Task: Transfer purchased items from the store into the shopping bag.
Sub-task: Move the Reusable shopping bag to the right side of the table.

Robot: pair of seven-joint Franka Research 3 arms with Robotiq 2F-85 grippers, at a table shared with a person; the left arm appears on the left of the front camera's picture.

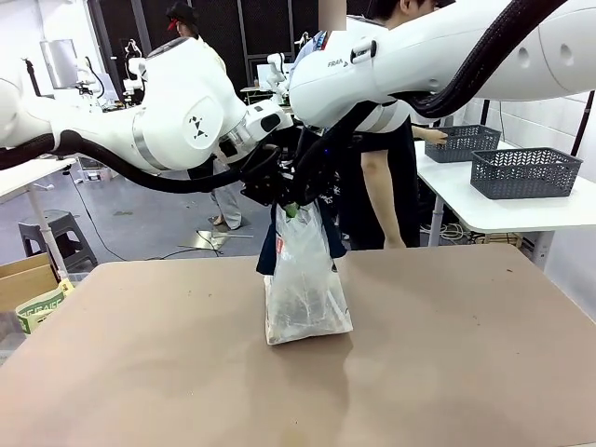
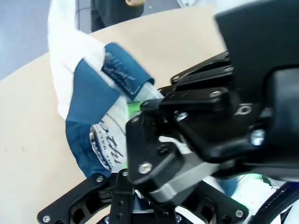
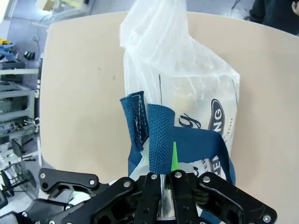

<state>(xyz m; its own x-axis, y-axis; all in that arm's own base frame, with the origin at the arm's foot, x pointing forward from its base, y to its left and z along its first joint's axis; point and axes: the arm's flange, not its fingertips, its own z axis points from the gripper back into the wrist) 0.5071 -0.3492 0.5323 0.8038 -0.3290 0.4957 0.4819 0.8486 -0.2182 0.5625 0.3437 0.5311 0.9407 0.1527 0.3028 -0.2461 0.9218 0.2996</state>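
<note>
**A:** What takes up the most room?

**B:** The broad tan bench point(image 1: 140, 372). Two white robot arms lean in over it, the left arm point(image 1: 177, 121) from the left and the right arm point(image 1: 447, 56) from the right, and they meet above the middle.

**A:** Where is the bag?

**B:** The tall translucent whitish plastic shopping bag point(image 1: 303, 289) with navy lettering stands upright near the middle of the bench. Its top is bunched up under both grippers.

**A:** And the baskets?

**B:** Two dark grey slotted plastic baskets point(image 1: 526, 172) sit on a white bench at the far right, well apart from the bag. A person stands beyond it with a hand point(image 1: 430, 135) at the farther basket point(image 1: 463, 142).

**A:** How do the grippers stand?

**B:** The right gripper point(image 3: 167, 175) has its fingers pressed together on the navy strap handle point(image 3: 159, 140), and a sliver of green pad point(image 3: 174, 156) shows beside the webbing. The left gripper point(image 1: 265, 182) is just beside it at the bag's mouth. Its fingers are nearly closed.

**A:** Is anything inside?

**B:** A pale tan shape point(image 3: 184, 95) shows through the plastic, and there is a small red patch point(image 1: 279, 244) near the top. Both are too blurred to name.
</note>
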